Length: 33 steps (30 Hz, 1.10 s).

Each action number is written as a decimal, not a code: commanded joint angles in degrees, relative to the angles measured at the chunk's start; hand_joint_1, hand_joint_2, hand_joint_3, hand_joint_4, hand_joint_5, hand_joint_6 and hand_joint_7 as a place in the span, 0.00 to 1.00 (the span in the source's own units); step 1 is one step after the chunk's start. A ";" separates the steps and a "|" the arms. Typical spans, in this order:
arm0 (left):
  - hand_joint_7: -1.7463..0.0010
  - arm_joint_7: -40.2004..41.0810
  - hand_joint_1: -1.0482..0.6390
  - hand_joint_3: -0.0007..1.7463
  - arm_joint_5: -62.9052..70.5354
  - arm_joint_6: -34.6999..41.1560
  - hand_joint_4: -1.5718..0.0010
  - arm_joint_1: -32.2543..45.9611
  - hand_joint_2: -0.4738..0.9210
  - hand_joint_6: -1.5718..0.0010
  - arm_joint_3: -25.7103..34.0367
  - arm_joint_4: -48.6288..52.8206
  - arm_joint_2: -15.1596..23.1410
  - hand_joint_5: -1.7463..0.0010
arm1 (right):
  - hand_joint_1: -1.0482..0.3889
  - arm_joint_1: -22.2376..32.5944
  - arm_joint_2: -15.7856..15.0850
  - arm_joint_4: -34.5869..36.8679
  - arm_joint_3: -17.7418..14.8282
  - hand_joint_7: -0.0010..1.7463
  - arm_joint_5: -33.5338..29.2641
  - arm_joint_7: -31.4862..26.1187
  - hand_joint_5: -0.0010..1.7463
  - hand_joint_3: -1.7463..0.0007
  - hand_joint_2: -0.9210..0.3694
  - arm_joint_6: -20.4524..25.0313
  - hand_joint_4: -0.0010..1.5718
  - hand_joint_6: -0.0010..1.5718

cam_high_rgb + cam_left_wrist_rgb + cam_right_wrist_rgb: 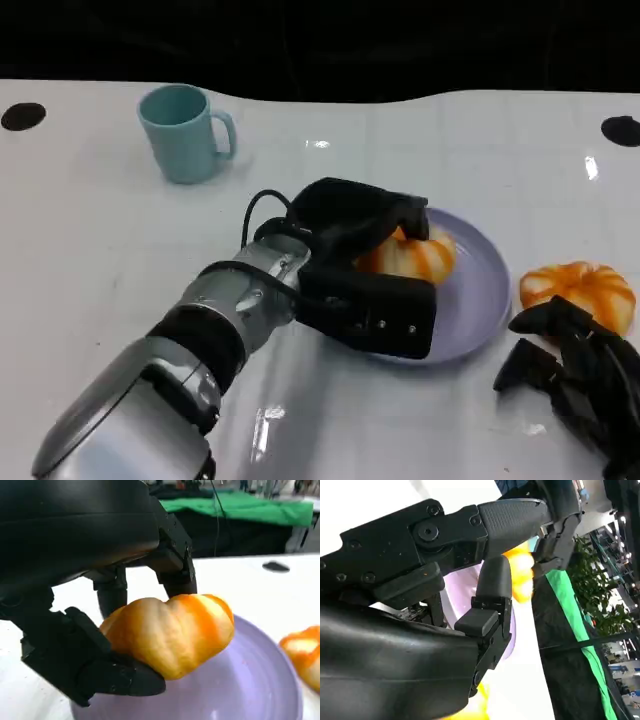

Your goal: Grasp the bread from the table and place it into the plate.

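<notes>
An orange-striped bread roll [418, 256] sits over the lavender plate [478, 300] right of centre. My left hand [360, 265] grips it, fingers over the top and thumb underneath. The left wrist view shows the roll [172, 632] pinched between the black fingers [175, 572] just above the plate's bowl [250, 680]; whether it touches the plate I cannot tell. My right hand [575, 375] rests at the lower right with its fingers apart, holding nothing. Its fingers [490, 587] show in the right wrist view in front of the roll [520, 567].
A second striped roll [580, 290] lies on the white table just right of the plate, beside my right hand, and also shows in the left wrist view [305, 652]. A light-blue mug [185, 132] stands at the back left.
</notes>
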 commanded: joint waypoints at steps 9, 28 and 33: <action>1.00 -7.40 0.09 0.40 0.05 2.16 0.97 -2.30 1.00 0.88 -0.64 -1.54 2.10 0.86 | 0.36 1.11 -0.14 -1.65 -0.78 0.68 2.14 -0.65 0.90 0.90 0.00 5.76 0.42 0.42; 0.99 -7.77 0.05 0.45 -1.20 1.44 0.98 -0.24 1.00 0.87 0.95 -6.24 5.37 0.85 | 0.37 1.09 0.09 -2.06 -1.35 0.68 3.27 0.13 0.90 0.92 0.00 7.02 0.42 0.40; 0.99 -15.56 0.07 0.41 -15.27 -8.36 0.98 9.24 1.00 0.88 10.29 -13.48 10.70 0.84 | 0.36 1.32 -0.15 -2.60 -0.94 0.68 2.35 -0.56 0.90 0.92 0.00 6.88 0.41 0.40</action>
